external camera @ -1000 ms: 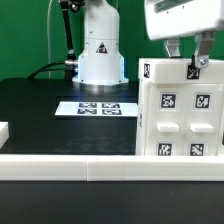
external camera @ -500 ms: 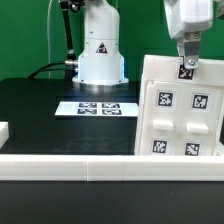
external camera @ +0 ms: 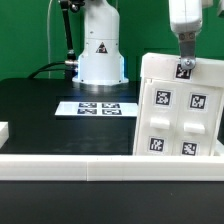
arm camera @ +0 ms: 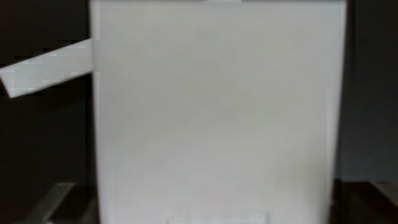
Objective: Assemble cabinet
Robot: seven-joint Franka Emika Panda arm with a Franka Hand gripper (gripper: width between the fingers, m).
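The cabinet (external camera: pixel 178 108) is a big white box that stands on the black surface (external camera: pixel 40 115), on the exterior view's right and near the camera. It leans a little, so its top edge is not level. The face we can see has two door panels, and each panel has two black-and-white square tags with a small raised handle between them. The cabinet sits just behind the low white wall (external camera: pixel 70 167) that runs along the near edge of the surface.

The claw (external camera: pixel 185 66) comes down from above and meets the top edge of the cabinet. A small tag is on the box right where the claw touches it. The claw seems to be clamped on that top edge, but the fingers are mostly hidden behind the tag, so I cannot tell for sure how they stand.

In the wrist view, the cabinet (arm camera: pixel 214 115) fills almost the whole picture as one tall, plain white side. The picture is blurry. A thin white strip pokes out at a slant beside it, and I cannot tell what that is.

Farther back, the marker board (external camera: pixel 98 108) lies flat on the surface, well apart from the cabinet. Behind it stands the robot's white base (external camera: pixel 100 50).
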